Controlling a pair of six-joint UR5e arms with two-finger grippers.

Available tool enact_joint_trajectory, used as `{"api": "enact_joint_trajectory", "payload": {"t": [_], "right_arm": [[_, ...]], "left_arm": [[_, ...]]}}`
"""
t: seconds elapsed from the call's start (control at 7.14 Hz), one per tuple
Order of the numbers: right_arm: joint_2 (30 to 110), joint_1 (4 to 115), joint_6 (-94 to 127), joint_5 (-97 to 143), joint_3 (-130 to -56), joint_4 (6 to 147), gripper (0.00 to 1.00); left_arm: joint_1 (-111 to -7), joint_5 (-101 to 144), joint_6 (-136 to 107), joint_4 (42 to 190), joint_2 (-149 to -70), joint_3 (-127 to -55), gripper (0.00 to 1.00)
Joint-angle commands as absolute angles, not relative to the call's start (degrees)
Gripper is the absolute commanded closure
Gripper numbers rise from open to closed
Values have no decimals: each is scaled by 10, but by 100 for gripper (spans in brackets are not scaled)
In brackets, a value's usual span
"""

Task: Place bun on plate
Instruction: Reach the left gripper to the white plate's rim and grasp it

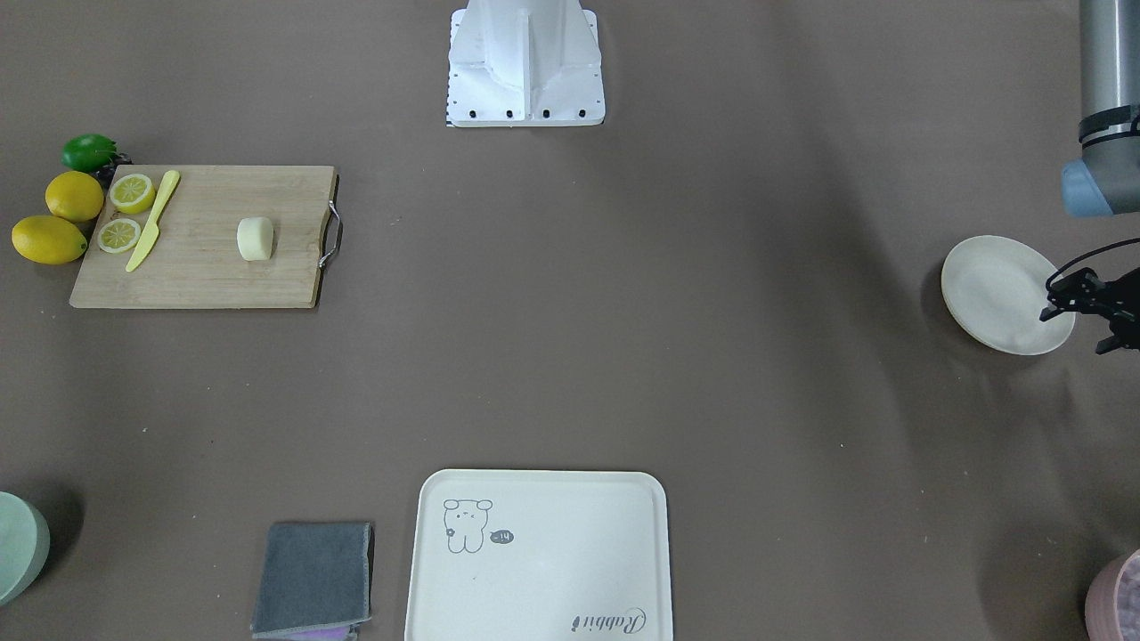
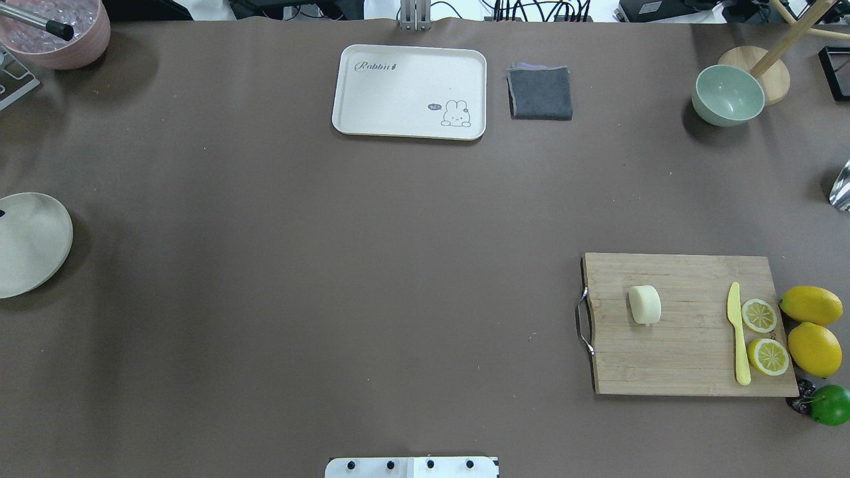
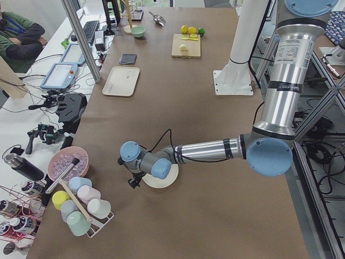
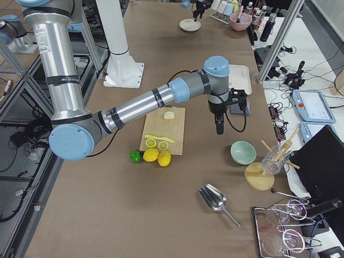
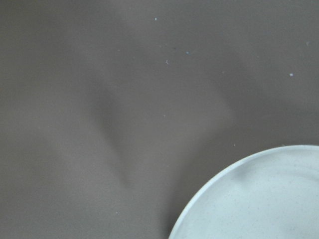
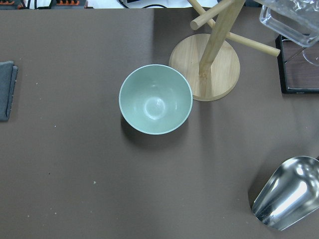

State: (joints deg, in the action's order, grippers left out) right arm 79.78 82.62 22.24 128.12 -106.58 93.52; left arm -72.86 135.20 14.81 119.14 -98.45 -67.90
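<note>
Front-facing exterior: bun (image 1: 255, 239) lies on its side on the cutting board (image 1: 205, 280), at the robot's R end of the table (image 1: 623, 338). It is clear of the yellow knife (image 1: 153, 221) and the lemon slices (image 1: 132, 193). Plate (image 1: 993, 285) sits bare at the robot's L end, well apart from the bun. L gripper (image 1: 1076, 328) hangs over the plate's outer rim. Its two dark fingers stand apart w/ nothing btw them. Tray (image 1: 534, 579) w/ the drawing is at the operators' edge.

Overhead exterior: bun (image 2: 645, 305) is near the board's handle end and the plate (image 2: 30, 245) is cut off by the view's L edge. Neither gripper can be made out here.

Exterior left: near arm reaches low, w/ the L gripper (image 3: 131, 178) pointing down just beside the plate (image 3: 164, 184). Bun is a small pale spot on the far board.

Exterior right: R gripper (image 4: 218, 128) hangs above the table past the board, btw the bun (image 4: 169, 114) and the green bowl (image 4: 242, 152). Can't tell if its jaws are apart or together.

L wrist cam: only the plate's rim (image 5: 219, 181) shows in the lower R corner, the rest is table.

R wrist cam: looks down on the bowl (image 6: 155, 99), a wooden stand (image 6: 219, 74) touching or just beside it, and a metal scoop (image 6: 289, 191). No fingers in frame.
</note>
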Motion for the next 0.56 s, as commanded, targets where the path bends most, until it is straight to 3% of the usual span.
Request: {"api": "enact_joint_trajectory", "payload": {"t": [0.0,0.14,0.42], "right_arm": [[798,826,222,1272,-1066,935,0],[798,826,222,1271,-1067,935,0],[793,826,222,1265,-1066,935,0]], "left_arm": [[-728,1352,153,1194,-980,-680,19],[-722,1352,155,1194,-978,-679,19],[-708,1351,156,1194,-978,-679,36]]}}
